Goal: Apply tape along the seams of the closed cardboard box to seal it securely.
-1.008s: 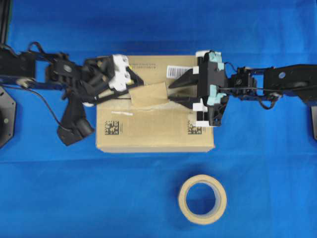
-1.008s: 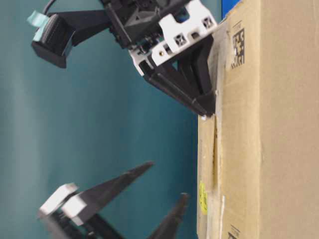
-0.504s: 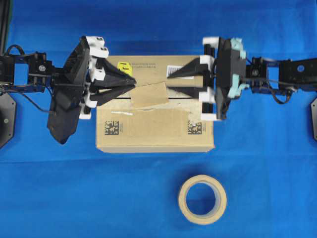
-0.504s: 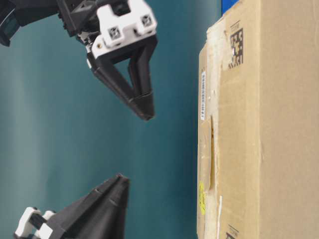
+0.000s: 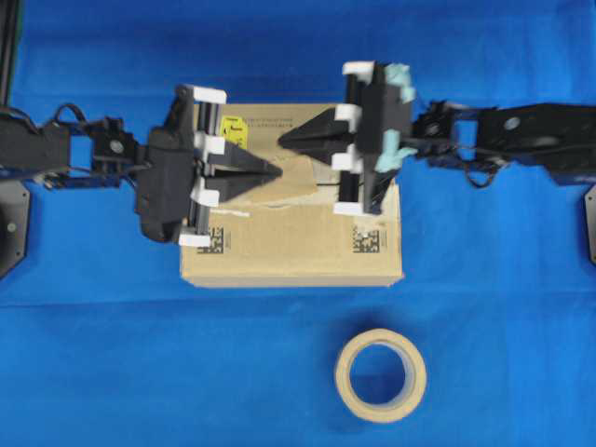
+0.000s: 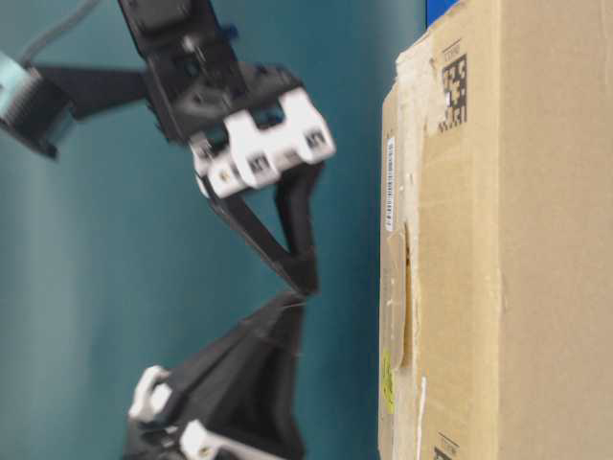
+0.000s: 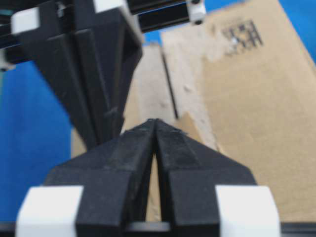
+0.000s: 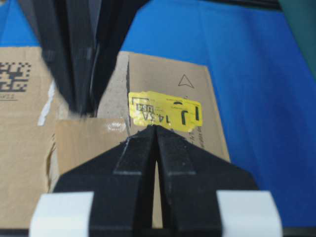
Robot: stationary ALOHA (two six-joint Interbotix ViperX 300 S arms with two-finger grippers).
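Observation:
The cardboard box (image 5: 293,244) lies flat on the blue cloth, with its yellow sticker (image 8: 165,111) at the back left. A small tan piece of tape (image 5: 301,182) lies on the box's top, across the seams (image 7: 170,91). My left gripper (image 5: 278,172) is shut and empty, its tip over the tape's left part. My right gripper (image 5: 282,144) is also shut and empty, pointing left just behind it. In the table-level view both tips (image 6: 305,286) hover clear of the box top and almost meet.
A beige tape roll (image 5: 380,374) lies flat on the cloth in front of the box. Blue cloth (image 5: 112,354) surrounds the box. Worn tape strips (image 7: 190,81) run beside the seam. Black square codes (image 5: 365,239) mark the box's front flap.
Both grippers went from open to shut. They lifted off the box, drew apart, then moved inward until their tips nearly meet over the tape. The tape stays on the box.

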